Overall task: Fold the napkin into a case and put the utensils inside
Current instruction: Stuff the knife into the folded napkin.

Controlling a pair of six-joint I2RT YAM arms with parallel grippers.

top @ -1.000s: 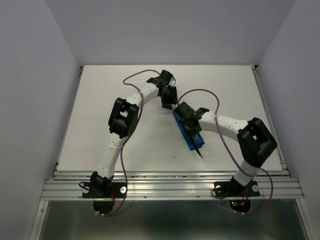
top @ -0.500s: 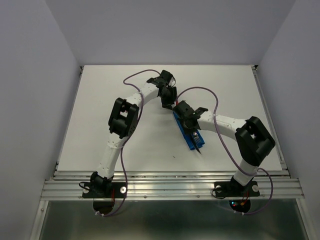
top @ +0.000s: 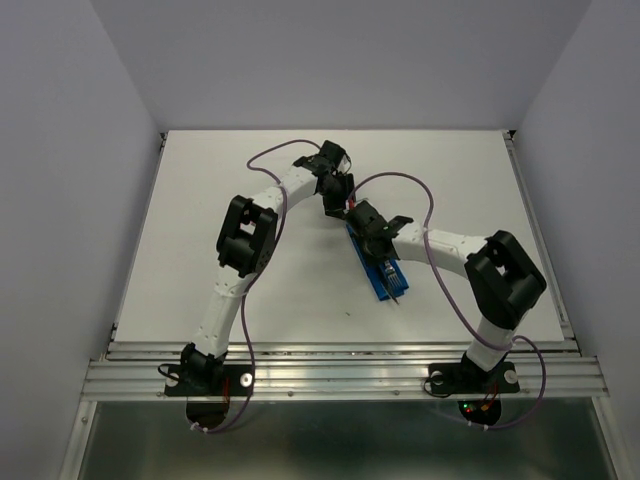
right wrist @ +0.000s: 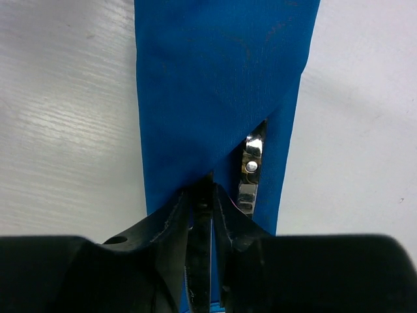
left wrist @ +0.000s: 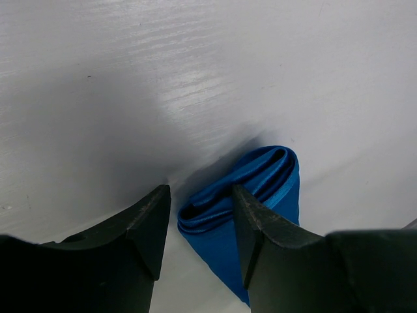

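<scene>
The napkin lies folded as a narrow blue case [top: 383, 272] mid-table. My left gripper [top: 335, 212] is open and straddles its far end; in the left wrist view the layered fold [left wrist: 254, 186] sits between my left gripper's [left wrist: 199, 192] fingers, untouched. My right gripper [top: 373, 240] hovers low over the case [right wrist: 215, 85]. In the right wrist view my right gripper [right wrist: 210, 189] has its jaws slightly parted around a dark serrated knife [right wrist: 201, 261] that runs under the diagonal flap. A second, shiny utensil [right wrist: 251, 173] pokes out of the pocket beside it. The knife's end [top: 397, 293] shows at the case's near end.
The white table [top: 230, 180] is ringed by pale walls, with a metal rail [top: 330, 365] at the near edge. Both arms' purple cables [top: 265, 155] loop above the table. The two grippers are close together over the case's far end.
My right gripper slid up-left along the case, drawing the knife further in; less of it sticks out at the near end. Its jaws have loosened. The left arm stayed put.
</scene>
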